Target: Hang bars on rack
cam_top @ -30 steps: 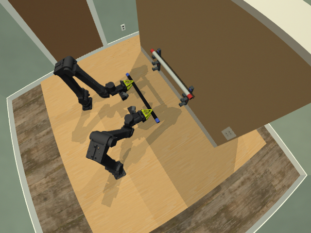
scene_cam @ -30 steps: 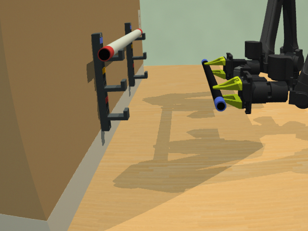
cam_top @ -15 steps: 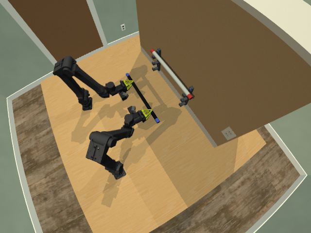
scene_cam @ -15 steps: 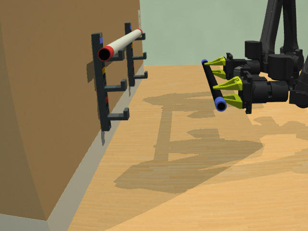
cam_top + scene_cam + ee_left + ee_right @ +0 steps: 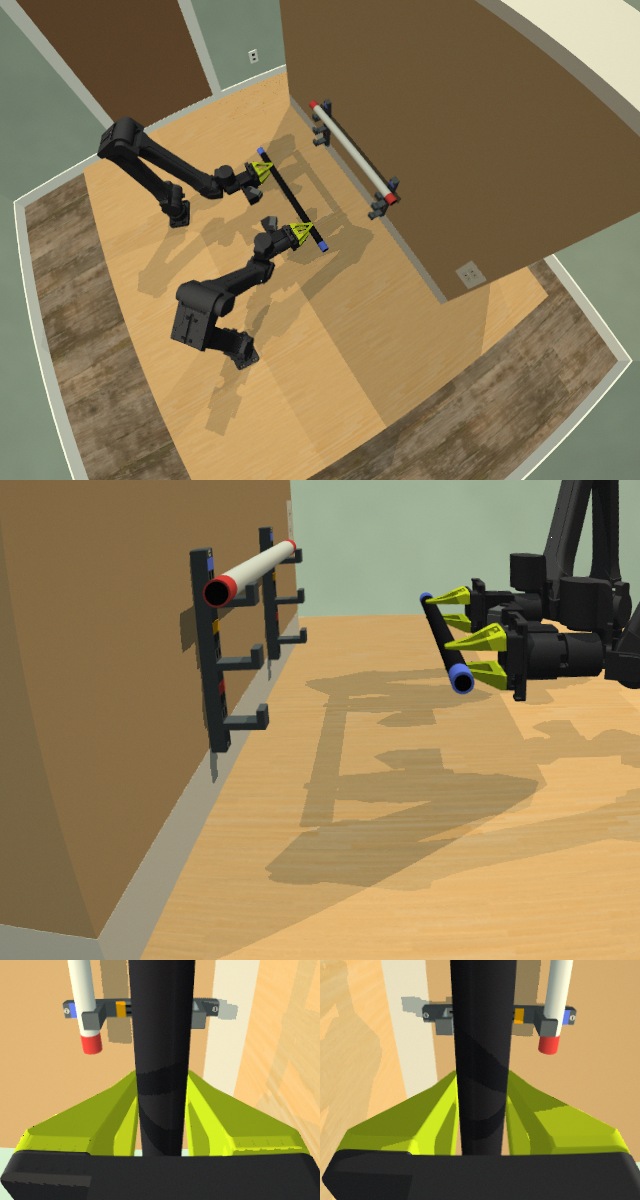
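A white bar with red ends (image 5: 351, 149) (image 5: 258, 567) (image 5: 82, 990) (image 5: 560, 985) lies on the top pair of rack arms, under the blue labels (image 5: 209, 564). The middle pair has orange labels (image 5: 216, 627) and the bottom pair red labels (image 5: 222, 687); both are empty. My left gripper (image 5: 269, 169) (image 5: 454, 654) (image 5: 162, 1080) and my right gripper (image 5: 311, 226) (image 5: 435, 609) (image 5: 482, 1080) are both shut on a black bar with blue ends (image 5: 292, 196) (image 5: 436, 623) (image 5: 162, 1020) (image 5: 482, 1010), held in the air away from the rack. The blue ends stick out past both grippers.
The rack's near upright (image 5: 208, 697) in the exterior view is fixed to the brown wall (image 5: 439, 129) (image 5: 129, 660). Each rack arm has an upturned tip. An open gap lies between the held bar and the rack. The wooden floor (image 5: 330, 330) (image 5: 413, 908) is below.
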`<move>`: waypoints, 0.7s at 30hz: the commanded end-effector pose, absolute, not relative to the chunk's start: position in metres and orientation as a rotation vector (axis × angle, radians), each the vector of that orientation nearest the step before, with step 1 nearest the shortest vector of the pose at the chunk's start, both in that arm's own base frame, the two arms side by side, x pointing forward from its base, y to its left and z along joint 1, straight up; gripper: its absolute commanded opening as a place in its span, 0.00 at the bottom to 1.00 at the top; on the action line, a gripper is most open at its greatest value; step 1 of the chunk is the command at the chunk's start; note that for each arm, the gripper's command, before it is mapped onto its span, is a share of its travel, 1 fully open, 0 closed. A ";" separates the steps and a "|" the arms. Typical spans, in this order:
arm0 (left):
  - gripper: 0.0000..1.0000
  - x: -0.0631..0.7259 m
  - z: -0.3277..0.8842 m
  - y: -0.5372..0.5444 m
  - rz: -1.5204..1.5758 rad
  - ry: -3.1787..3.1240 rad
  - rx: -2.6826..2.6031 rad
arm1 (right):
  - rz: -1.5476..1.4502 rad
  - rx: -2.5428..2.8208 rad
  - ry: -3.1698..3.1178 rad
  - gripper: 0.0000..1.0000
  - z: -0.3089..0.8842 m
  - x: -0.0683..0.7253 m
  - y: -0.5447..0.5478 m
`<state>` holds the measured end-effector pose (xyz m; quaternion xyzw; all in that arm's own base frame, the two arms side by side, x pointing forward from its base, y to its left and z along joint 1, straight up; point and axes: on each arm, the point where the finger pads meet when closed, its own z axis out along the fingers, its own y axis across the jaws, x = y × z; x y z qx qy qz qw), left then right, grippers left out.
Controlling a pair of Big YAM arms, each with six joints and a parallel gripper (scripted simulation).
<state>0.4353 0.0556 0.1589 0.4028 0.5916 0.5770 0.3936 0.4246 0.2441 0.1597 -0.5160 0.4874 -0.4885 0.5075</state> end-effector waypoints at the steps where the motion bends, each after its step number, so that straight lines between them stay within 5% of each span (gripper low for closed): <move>1: 0.00 0.438 0.182 0.062 1.489 1.493 0.978 | -1.191 -1.173 1.177 0.00 0.191 0.430 0.241; 21: 0.00 0.442 0.213 0.062 1.489 1.493 0.978 | -1.191 -1.173 1.177 0.00 0.221 0.434 0.240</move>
